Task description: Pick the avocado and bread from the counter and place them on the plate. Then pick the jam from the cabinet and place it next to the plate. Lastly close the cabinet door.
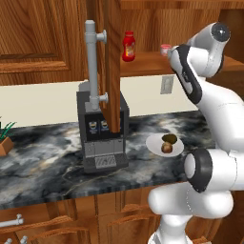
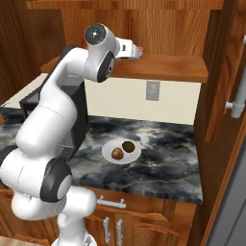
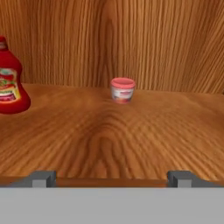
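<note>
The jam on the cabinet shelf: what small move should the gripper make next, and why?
Probably advance straight toward the jam. The open gripper is centred on it but short of it, and the avocado and bread lie on the plate.

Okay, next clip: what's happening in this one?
The white robot arm is reaching into the open reddish-brown wooden cabinet, its open gripper facing the small pink-red jam jar on the shelf, not touching it. The dark olive-green avocado and brown bread lump already lie on the round white plate.
</note>
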Robot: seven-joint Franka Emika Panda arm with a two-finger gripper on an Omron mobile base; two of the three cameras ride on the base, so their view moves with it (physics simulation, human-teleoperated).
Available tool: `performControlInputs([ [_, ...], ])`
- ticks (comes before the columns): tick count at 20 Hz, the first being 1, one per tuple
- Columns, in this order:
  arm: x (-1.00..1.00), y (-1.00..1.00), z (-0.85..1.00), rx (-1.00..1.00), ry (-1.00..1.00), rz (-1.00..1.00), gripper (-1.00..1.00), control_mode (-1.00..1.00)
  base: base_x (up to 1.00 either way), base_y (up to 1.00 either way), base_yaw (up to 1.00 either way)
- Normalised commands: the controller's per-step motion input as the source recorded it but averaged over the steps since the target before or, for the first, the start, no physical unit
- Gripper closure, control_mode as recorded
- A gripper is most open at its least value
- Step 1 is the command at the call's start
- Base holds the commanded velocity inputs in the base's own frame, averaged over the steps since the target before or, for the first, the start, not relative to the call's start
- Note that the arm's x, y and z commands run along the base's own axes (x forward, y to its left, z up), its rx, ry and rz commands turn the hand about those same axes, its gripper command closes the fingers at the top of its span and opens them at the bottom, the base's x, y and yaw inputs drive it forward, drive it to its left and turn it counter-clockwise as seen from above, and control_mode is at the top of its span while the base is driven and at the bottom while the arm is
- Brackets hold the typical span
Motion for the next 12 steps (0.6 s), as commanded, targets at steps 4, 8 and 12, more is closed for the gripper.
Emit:
performControlInputs([
  [4, 0.33, -0.02, 0.0, 0.0, 0.09, 0.0, -1.0, -1.0, 0.0, 0.0, 0.0],
  [8, 0.32, 0.0, -0.02, 0.0, 0.12, 0.0, -1.0, -1.0, 0.0, 0.0, 0.0],
  [12, 0.32, -0.06, 0.0, 0.0, 0.08, 0.0, -1.0, -1.0, 0.0, 0.0, 0.0],
])
